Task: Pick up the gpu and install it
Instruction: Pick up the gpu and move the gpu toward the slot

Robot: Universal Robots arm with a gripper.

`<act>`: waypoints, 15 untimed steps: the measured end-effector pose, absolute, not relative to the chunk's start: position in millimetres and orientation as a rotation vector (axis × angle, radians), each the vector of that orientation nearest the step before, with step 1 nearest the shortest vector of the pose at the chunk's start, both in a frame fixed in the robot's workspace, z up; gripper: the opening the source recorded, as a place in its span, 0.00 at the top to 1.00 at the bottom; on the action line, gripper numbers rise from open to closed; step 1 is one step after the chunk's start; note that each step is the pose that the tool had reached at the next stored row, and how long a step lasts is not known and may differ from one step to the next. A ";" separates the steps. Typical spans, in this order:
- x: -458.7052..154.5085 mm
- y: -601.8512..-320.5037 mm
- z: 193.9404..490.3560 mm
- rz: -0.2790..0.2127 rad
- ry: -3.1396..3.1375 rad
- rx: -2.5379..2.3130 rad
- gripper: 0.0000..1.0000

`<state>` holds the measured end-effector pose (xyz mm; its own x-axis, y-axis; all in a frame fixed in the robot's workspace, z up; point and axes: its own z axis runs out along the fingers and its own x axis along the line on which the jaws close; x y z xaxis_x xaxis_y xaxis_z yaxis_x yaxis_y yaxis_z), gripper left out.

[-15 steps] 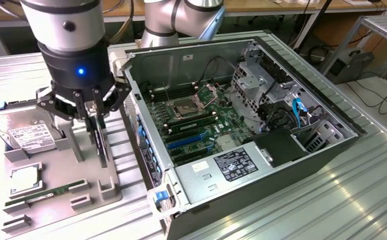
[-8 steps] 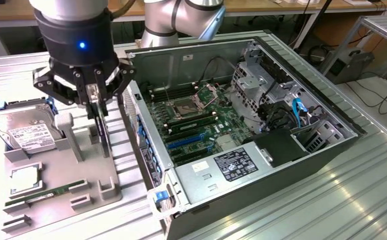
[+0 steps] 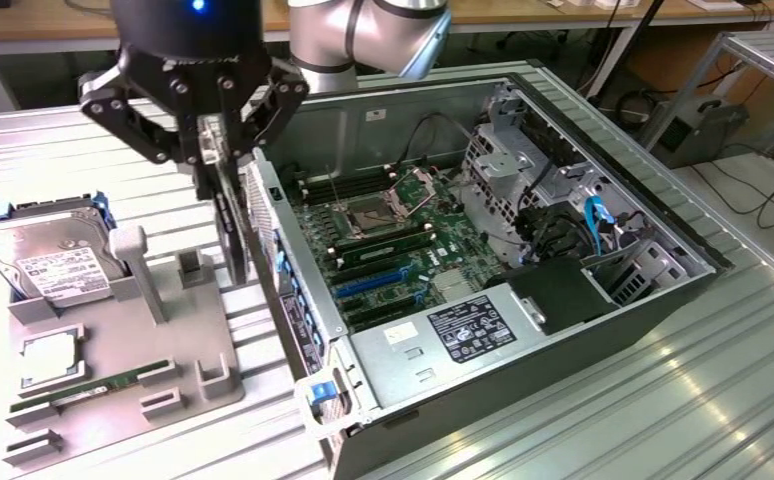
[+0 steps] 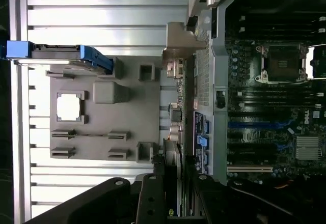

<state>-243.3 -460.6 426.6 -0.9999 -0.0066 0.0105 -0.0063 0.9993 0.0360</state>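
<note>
The gpu [image 3: 235, 225], a thin dark card seen edge-on, hangs upright in your hand [image 3: 216, 160]. It is clear of the surfaces below and sits between the grey fixture tray [image 3: 194, 350] and the rear wall of the open computer case [image 3: 547, 400]. The hand's two fingers are closed narrowly on the card's upper edge, and the rest of the card hangs beneath them.

In the wrist view the gpu [image 4: 172, 155] appears as a narrow strip running out from the hand [image 4: 174, 183], just beside the case's perforated rear panel [image 4: 202, 81].

On the tray at the exterior view's left you see a hard drive [image 3: 47, 265] in its blue-edged cradle, a small square chip [image 3: 47, 360] and a long green memory stick [image 3: 87, 390]. Inside the case the motherboard [image 3: 387, 250] lies exposed, with its processor socket [image 3: 360, 212] and blue expansion slots [image 3: 367, 285]. Tray and case both rest on the ribbed metal counter [image 3: 627, 420].
</note>
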 end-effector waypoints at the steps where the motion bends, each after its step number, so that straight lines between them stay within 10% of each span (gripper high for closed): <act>1: -235.3 -462.4 431.4 -0.061 -3.130 0.010 0.74; 15: -162.8 -465.9 439.7 -0.067 -3.127 0.010 0.74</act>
